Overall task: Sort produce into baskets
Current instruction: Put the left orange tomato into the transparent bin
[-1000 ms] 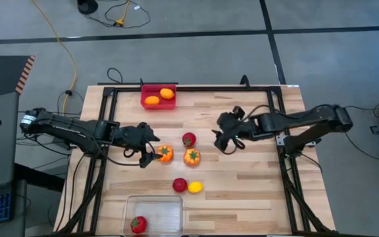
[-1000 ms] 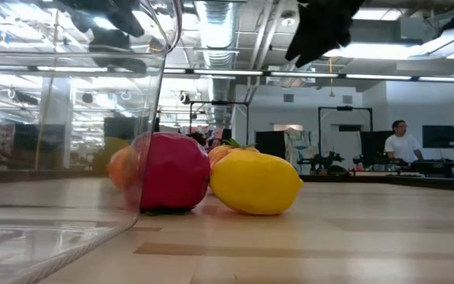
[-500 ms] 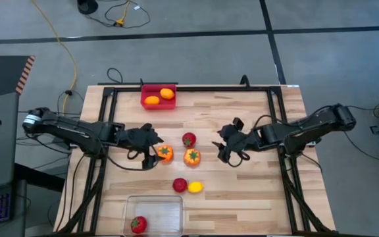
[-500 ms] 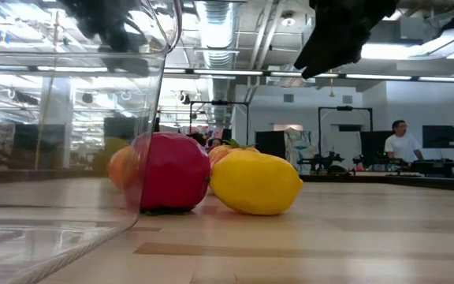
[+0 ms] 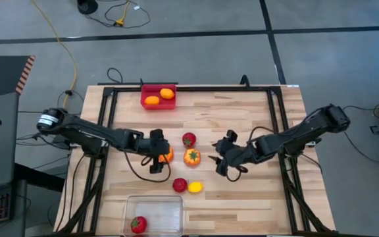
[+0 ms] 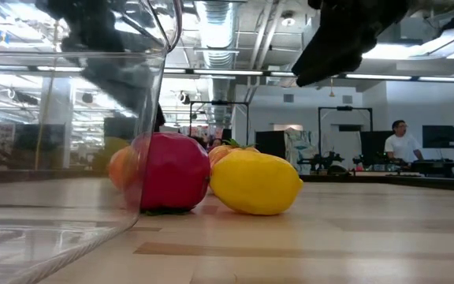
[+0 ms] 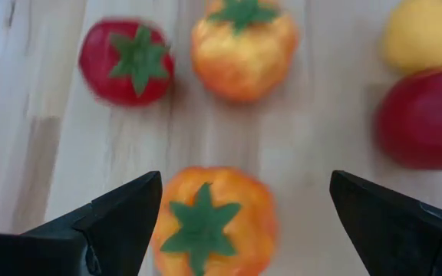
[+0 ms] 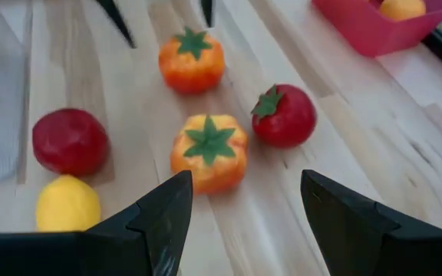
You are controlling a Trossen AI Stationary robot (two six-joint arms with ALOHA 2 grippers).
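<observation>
My left gripper (image 5: 158, 157) is open above the table. In the left wrist view its fingers (image 7: 121, 218) stand on either side of an orange fruit with a green stem (image 7: 213, 218), but they are still above it. My right gripper (image 5: 225, 163) is open and empty, to the right of a second orange stemmed fruit (image 5: 191, 156) (image 8: 208, 152). A red tomato (image 5: 189, 139), a plain red fruit (image 5: 179, 185) and a yellow lemon (image 5: 195, 187) rest on the wood. The red bin (image 5: 149, 104) holds two orange fruits. The clear bin (image 5: 170, 204) holds a red fruit (image 5: 137, 224).
The red bin stands at the table's far edge and the clear bin at the near edge, left of centre. Black frame rails (image 5: 278, 125) run along the table's sides. The table's right half (image 5: 255, 191) is bare wood. A person (image 6: 401, 142) stands far off in the room.
My left gripper has gone toward the table's right and near edges and has turned, and its fingers are now above the orange stemmed fruit. My right gripper has gone toward the near edge and a little left, closer to the second orange stemmed fruit. No fruit has moved.
</observation>
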